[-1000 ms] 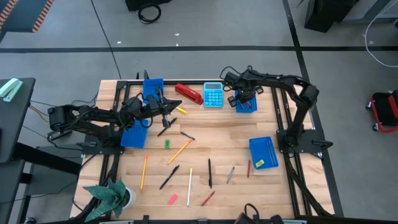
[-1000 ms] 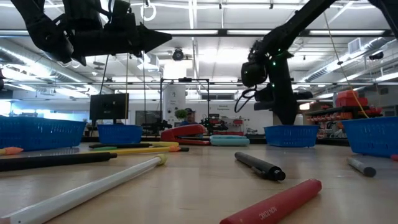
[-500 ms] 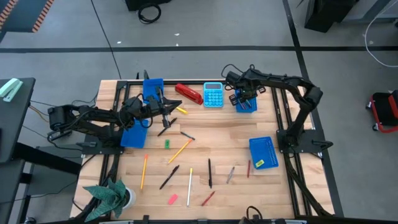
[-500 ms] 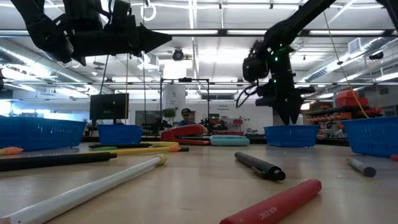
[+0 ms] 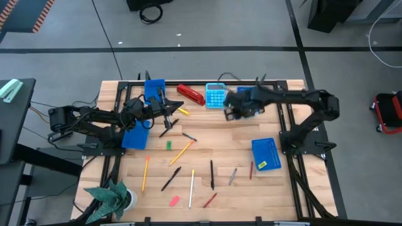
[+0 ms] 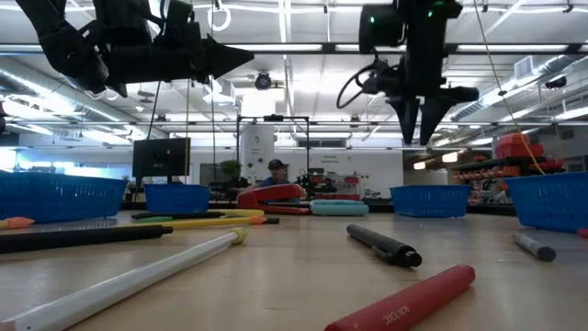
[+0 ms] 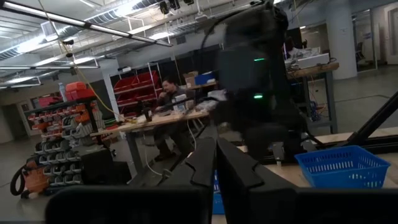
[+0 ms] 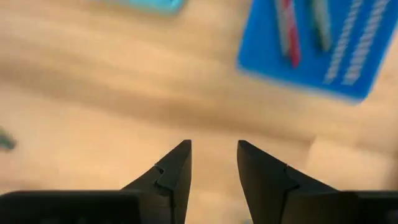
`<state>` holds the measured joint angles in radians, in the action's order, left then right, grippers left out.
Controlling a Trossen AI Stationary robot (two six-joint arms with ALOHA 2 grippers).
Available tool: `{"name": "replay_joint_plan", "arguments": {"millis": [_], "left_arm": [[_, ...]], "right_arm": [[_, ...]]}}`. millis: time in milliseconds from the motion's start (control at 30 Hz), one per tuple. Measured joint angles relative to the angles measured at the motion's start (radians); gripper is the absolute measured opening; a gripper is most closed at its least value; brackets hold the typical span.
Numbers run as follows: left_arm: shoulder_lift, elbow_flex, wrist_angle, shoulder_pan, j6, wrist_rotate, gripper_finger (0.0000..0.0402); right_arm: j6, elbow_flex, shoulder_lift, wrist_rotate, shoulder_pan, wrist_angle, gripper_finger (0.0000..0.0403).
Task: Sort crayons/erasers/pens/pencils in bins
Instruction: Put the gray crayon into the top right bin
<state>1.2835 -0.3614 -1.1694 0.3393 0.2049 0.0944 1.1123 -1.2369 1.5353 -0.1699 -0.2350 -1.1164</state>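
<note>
The right claw [image 5: 231, 112] hangs spread and empty just beside the calculator [image 5: 215, 96], near a bin [image 8: 323, 43] holding crayons [image 8: 288, 31]. The left claw [image 5: 174, 107], pressed together, waits to the left of the stapler [image 5: 190, 94].

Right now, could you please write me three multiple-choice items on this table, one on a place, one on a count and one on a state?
1. Where does the calculator lie?
A. beside the stapler
B. inside a bin
C. by the plant

2. How many blue bins show from above?
A. two
B. four
C. six

3. How is the right gripper?
A. open and empty
B. shut on a pen
C. shut on an eraser

Answers:
1 A, the calculator lies next to the stapler.
2 B, four show.
3 A, the right gripper has parted fingers with nothing between them.
</note>
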Motion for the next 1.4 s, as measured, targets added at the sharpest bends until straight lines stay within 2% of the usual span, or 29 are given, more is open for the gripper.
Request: {"name": "replay_joint_plan", "arguments": {"millis": [100, 267, 367, 533, 700, 833, 1033, 1233, 1400], "left_arm": [[0.0, 0.0, -0.001, 0.0, -0.002, 0.0, 0.0024], [0.0, 0.0, -0.002, 0.0, -0.006, 0.0, 0.0012], [0.0, 0.0, -0.002, 0.0, -0.01, 0.0, 0.001], [0.0, 0.0, -0.001, 0.0, -0.01, 0.0, 0.0022], [0.0, 0.0, -0.002, 0.0, -0.01, 0.0, 0.0023], [0.0, 0.0, -0.002, 0.0, -0.01, 0.0, 0.0012], [0.0, 0.0, 0.002, 0.0, -0.011, 0.0, 0.0016], [0.0, 0.0, 0.002, 0.0, -0.011, 0.0, 0.0028], [0.0, 0.0, 0.002, 0.0, -0.011, 0.0, 0.0019]], "right_arm": [[0.147, 0.0, 0.038, 0.012, 0.124, -0.001, 0.0135], [0.431, 0.0, 0.121, 0.142, 0.302, 0.02, 0.0135], [0.595, 0.0, 0.162, 0.18, 0.395, 0.049, 0.0135], [0.828, 0.0, 0.217, 0.236, 0.514, 0.092, 0.0135], [1.005, 0.0, 0.27, 0.227, 0.602, 0.255, 0.0135], [1.06, 0.0, 0.325, 0.228, 0.648, 0.308, 0.0135], [1.094, 0.0, 0.353, 0.29, 0.674, 0.308, 0.0135], [1.111, 0.0, 0.353, 0.256, 0.679, 0.301, 0.0122], [1.083, 0.0, 0.371, 0.239, 0.679, 0.307, 0.0109]]}}
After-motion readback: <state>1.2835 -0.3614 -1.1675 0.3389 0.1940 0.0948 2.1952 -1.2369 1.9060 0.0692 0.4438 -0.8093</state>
